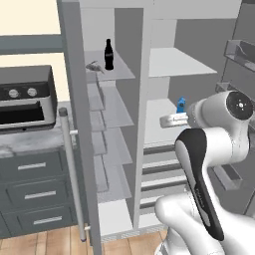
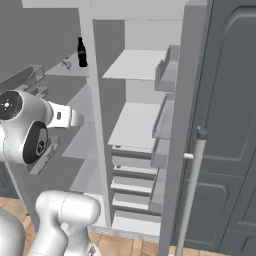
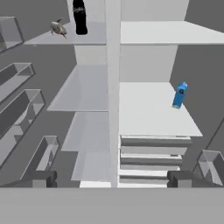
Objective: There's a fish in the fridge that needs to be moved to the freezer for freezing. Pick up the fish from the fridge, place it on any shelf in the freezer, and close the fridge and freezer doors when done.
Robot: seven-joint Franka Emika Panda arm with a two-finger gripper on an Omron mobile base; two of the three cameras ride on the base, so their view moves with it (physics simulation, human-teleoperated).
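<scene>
**Item: fish [image 3: 58, 29].** Small, slim, grey-silver, with a tapered tail, and shorter than it is long by a wide margin. It is lying on the top glass shelf of the freezer [image 1: 117, 107], just beside the black bottle [image 3: 79, 17] and towards the door side. Placement is judged done; both doors are seen open.

**Claw: gripper [image 3: 111, 180].** The fingers are spread wide with nothing held between them. It is pointed at the divider between freezer and fridge [image 3: 153, 118], well below the fish.

**Hazards**
- The freezer door [image 1: 74, 114] could be left ajar if its handle [image 1: 70, 169] is pushed off-centre or released early.
- The door bins could be caught by the elbow while the arm is swung out.
- The bottle could be toppled onto the fish if the shelf is jolted by a hard slam.
- The fridge door [image 2: 180, 125] could be missed, since it is standing far to the right.
</scene>
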